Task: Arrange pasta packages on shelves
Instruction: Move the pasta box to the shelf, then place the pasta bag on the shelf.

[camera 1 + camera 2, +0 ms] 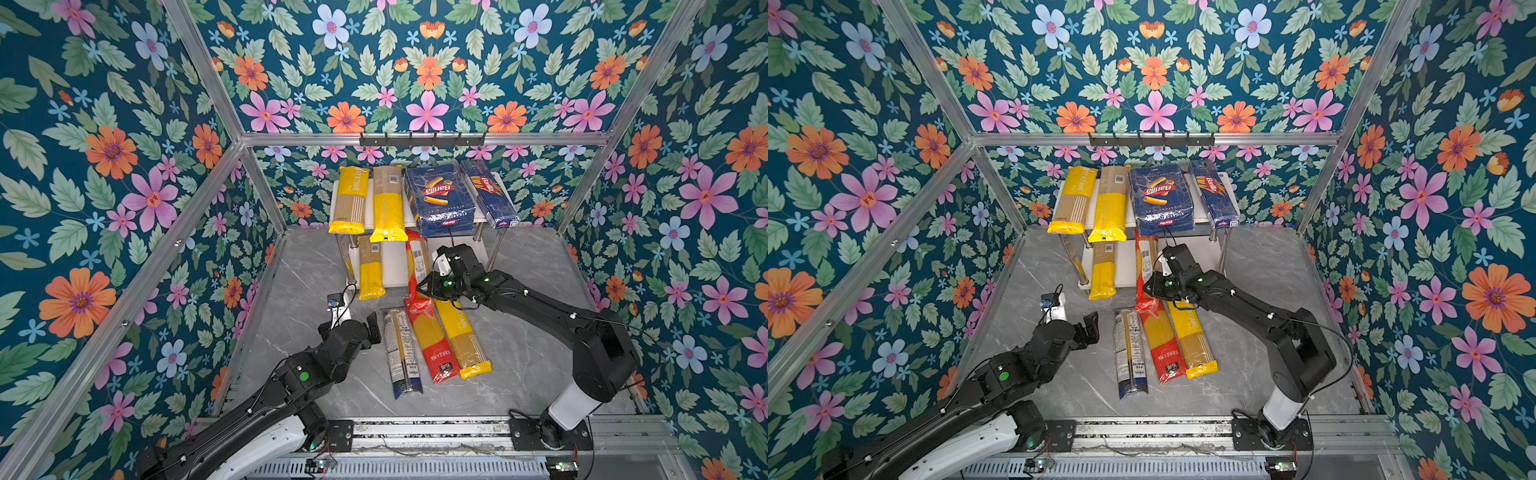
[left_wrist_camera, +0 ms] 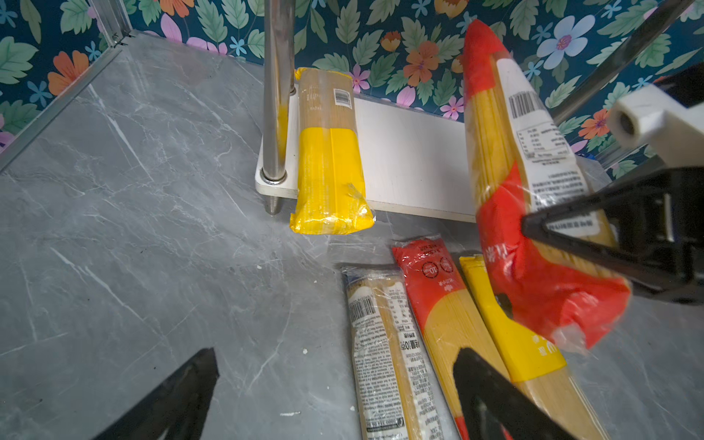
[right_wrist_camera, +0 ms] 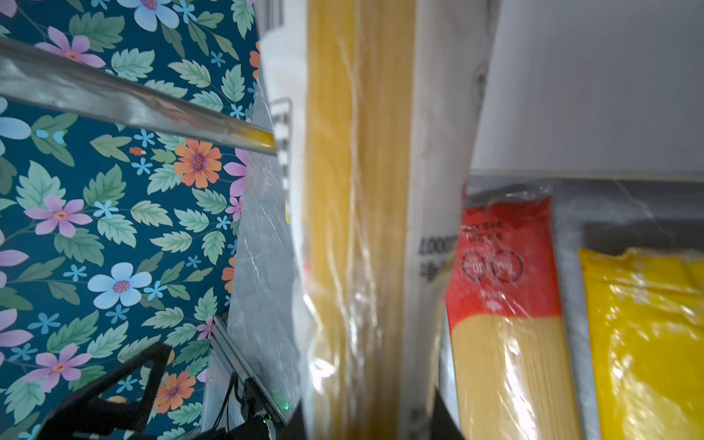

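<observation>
Now the right gripper [image 1: 426, 286] is clamped on the red spaghetti bag [image 1: 417, 266] near its lower end, its length pointing into the shelves [image 1: 440, 251]; the left gripper [image 1: 370, 328] gapes empty.

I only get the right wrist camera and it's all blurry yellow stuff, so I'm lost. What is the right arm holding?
Observer: The right gripper is shut on a red spaghetti bag. The bag is lifted off the table, with its far end pointing into the rack's lower tier.
Operator: Is anything on that lower shelf?
Observer: One yellow spaghetti bag lies on the lower shelf beside a chrome post. It sticks out past the front edge.
Operator: And the other arm?
Observer: The left gripper is open and empty, near the clear-blue bag lying on the table.
</observation>
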Controlling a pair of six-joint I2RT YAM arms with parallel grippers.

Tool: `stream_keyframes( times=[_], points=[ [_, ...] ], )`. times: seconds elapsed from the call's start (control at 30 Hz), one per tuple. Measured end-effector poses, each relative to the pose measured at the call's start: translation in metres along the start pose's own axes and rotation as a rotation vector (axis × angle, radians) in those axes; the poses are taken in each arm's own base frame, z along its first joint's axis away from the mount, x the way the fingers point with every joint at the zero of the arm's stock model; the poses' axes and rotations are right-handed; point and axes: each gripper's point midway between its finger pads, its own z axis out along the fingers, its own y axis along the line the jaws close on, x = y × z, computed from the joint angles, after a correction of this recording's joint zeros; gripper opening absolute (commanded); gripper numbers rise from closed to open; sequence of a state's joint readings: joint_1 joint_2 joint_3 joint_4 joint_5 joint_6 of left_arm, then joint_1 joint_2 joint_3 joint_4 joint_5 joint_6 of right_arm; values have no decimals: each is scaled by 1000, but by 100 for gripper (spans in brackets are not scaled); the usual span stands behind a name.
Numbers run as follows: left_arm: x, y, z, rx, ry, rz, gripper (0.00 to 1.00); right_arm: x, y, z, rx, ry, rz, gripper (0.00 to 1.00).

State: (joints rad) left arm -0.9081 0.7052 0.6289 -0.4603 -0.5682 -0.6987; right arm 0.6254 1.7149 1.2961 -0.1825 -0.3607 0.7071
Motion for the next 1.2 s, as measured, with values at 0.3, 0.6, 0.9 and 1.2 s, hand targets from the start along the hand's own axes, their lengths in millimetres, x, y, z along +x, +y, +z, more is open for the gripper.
stream_keyframes(
  times=[0.3,0.6,0.9,1.2],
  points=[
    [-1,5,-1,-17,-10,17,100,-37,11,38,-90,10,-10,23],
    [-3,6,0,-34,-16,36,100,-58,8,67,-120,22,-3,58],
    [-2,4,3,-47,-7,62,100,-63,-18,73,-152,15,45,70],
    [-4,3,2,-38,-11,56,100,-32,-29,53,-134,48,87,70]
  ],
)
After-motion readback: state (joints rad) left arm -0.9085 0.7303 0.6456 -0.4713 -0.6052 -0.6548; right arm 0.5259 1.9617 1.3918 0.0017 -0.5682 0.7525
